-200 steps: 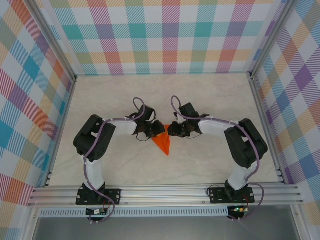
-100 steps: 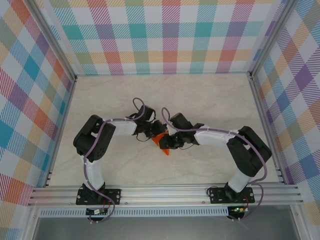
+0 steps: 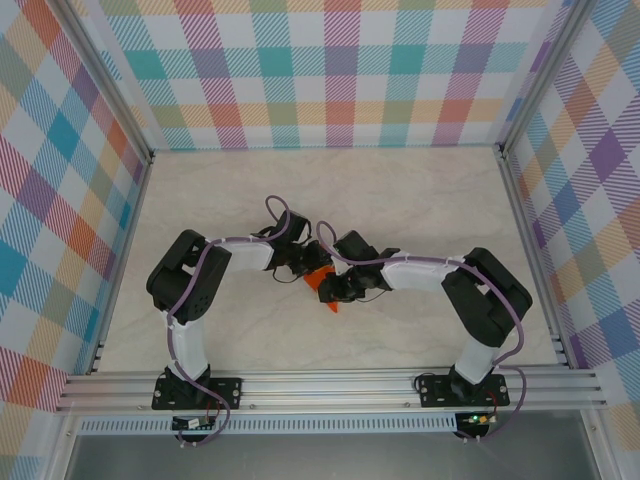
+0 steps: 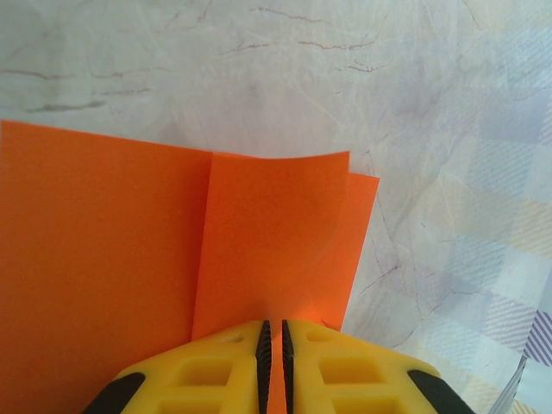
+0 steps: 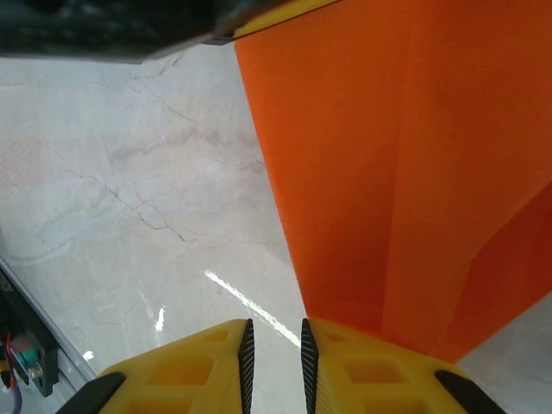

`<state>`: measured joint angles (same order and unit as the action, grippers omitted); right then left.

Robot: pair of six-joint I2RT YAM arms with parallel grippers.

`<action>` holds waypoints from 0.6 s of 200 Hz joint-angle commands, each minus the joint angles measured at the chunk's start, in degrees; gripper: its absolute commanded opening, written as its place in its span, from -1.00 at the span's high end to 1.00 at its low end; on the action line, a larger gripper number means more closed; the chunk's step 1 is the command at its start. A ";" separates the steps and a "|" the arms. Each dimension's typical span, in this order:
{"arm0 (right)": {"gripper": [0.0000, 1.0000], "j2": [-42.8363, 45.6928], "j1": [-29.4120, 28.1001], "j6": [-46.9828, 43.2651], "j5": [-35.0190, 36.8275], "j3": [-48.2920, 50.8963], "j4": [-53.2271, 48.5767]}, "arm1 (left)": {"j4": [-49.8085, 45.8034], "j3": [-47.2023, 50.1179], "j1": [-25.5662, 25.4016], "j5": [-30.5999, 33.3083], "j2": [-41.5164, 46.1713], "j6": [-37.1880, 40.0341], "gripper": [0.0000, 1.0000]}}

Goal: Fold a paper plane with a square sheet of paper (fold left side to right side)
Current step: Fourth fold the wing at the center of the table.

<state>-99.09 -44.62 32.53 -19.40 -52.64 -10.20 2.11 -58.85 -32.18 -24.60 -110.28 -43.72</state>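
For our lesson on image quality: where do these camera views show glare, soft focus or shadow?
Right wrist view: a glare streak on the pale marbled tabletop, beside the bright orange paper sheet; a dark blurred shape along the top edge. Left wrist view: paper crisp, checked wall soft. Top view: even light, no harsh shadows.

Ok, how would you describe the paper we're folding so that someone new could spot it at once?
Start from the pale marble table inside the checked walls and look near its middle. There lies the paper, a folded sheet narrowing to a point toward the near edge, with the left gripper shut on one edge. It is the only bright orange thing there.
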 commanded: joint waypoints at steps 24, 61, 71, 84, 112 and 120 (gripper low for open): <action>0.52 -0.74 0.24 0.16 0.57 0.65 0.20 | -4.48 2.16 -0.94 2.27 -1.08 0.19 0.69; 0.52 -1.69 0.26 0.77 -1.41 0.95 2.37 | -4.61 1.94 -0.95 2.28 -1.12 0.23 0.69; 0.52 -1.96 0.23 0.90 -1.61 0.96 2.67 | -4.71 1.95 -0.94 2.40 -1.08 0.24 0.69; 0.52 -2.19 0.23 0.95 -1.20 0.92 2.57 | -4.77 2.03 -0.92 2.36 -1.08 0.27 0.69; 0.52 -2.34 0.20 0.86 -0.86 1.14 2.42 | -4.89 2.00 -0.94 2.45 -0.99 0.37 0.69; 0.52 -2.42 0.24 0.86 -0.86 1.14 2.30 | -4.89 1.93 -0.95 2.45 -1.08 0.38 0.69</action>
<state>-100.36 -44.62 32.77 -19.79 -52.16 -8.67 2.11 -58.85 -32.18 -24.58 -110.28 -43.72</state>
